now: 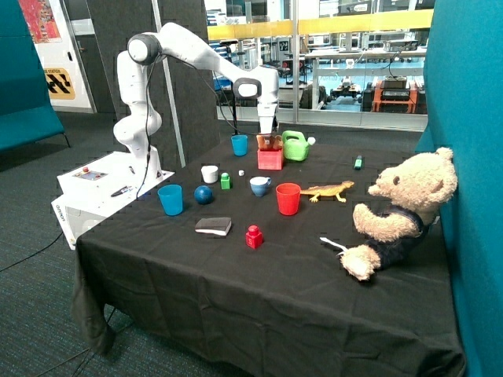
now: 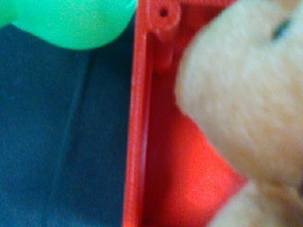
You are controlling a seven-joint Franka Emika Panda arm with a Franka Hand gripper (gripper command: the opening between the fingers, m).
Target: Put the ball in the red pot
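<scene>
The dark blue ball lies on the black tablecloth between a blue cup and a green block, far from the gripper. The red pot stands at the back, next to the green watering can. My gripper hangs straight down right over the pot's opening. A tan fuzzy thing sits in the pot under it. The wrist view shows the pot's red rim, the fuzzy thing inside it and the watering can beside it. The ball is out of the wrist view.
A round red cup, a white-and-blue cup and a white cup stand mid-table, and a second blue cup stands at the back, left of the red pot. A red block and a dark flat object lie nearer the front. A toy lizard and a teddy bear are at the side.
</scene>
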